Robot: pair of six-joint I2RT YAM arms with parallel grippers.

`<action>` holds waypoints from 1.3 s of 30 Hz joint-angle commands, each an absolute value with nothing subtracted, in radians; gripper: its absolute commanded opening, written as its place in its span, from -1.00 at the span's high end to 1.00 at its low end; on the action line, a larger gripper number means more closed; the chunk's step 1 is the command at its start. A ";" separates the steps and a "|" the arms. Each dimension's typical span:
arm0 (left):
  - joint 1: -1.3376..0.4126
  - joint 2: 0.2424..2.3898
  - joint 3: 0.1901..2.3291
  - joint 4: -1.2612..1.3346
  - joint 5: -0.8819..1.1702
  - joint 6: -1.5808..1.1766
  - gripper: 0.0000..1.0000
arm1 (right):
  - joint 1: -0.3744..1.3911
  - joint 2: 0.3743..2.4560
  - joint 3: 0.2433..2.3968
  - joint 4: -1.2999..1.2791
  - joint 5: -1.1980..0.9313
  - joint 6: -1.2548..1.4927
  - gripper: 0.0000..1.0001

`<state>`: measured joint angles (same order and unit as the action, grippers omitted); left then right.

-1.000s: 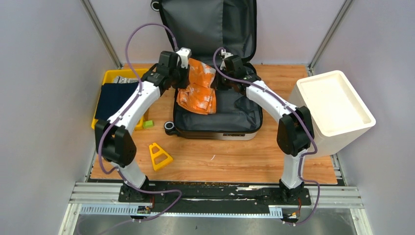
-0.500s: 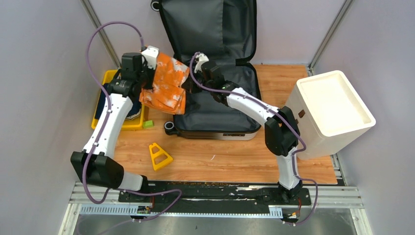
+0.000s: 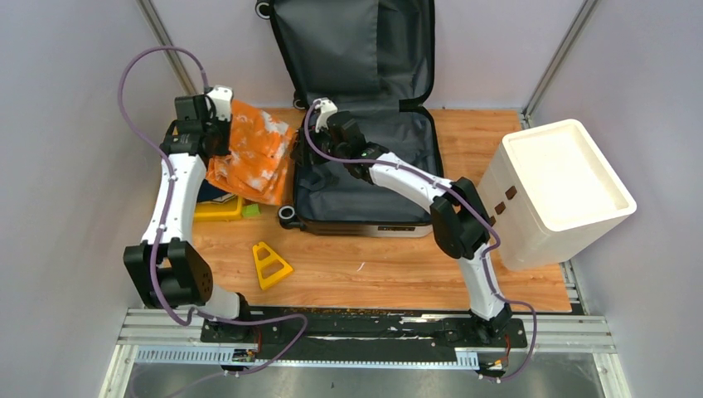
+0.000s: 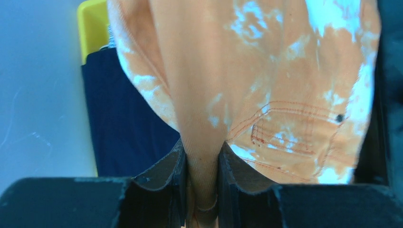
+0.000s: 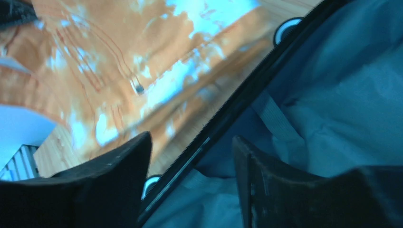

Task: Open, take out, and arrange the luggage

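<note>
The luggage lies open on the table, its lid standing against the back wall and its dark grey lining showing. My left gripper is shut on a fold of an orange and white garment, seen close in the left wrist view. The garment hangs to the left of the luggage, over the yellow tray. Over the luggage's left rim my right gripper stands open, nothing between its fingers, with the garment just beyond it.
A folded navy cloth lies in the yellow tray. A small green block and a yellow wedge-shaped piece sit on the wood in front. A white rectangular bin stands at the right edge.
My left arm has swung left, carrying the orange garment out of the luggage to above the yellow tray. My right gripper followed to the left rim, let go of the garment and opened.
</note>
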<state>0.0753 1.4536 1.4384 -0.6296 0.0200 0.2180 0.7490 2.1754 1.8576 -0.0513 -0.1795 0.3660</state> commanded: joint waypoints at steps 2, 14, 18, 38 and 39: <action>0.219 1.495 1.471 -0.403 -0.010 0.294 1.00 | 0.734 1.997 1.723 -0.053 -0.155 0.237 -0.56; 0.316 1.617 1.522 -0.374 -0.046 0.340 1.00 | 0.673 1.712 1.380 -0.012 -0.121 0.183 -1.00; 0.315 1.599 1.557 -0.365 -0.077 0.338 1.00 | 0.668 1.709 1.401 -0.009 -0.151 0.189 -1.00; 0.321 1.669 1.562 -0.352 -0.302 0.410 0.71 | 0.666 1.715 1.425 -0.032 -0.235 0.198 -1.00; 0.321 1.679 1.558 -0.351 -0.321 0.408 0.42 | 0.665 1.716 1.426 -0.034 -0.235 0.198 -1.00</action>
<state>0.3042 1.6444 1.5146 -0.4660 -0.2089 0.3714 0.6643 1.7401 1.3926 -0.0555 -0.2100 0.1989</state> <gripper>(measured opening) 0.298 0.998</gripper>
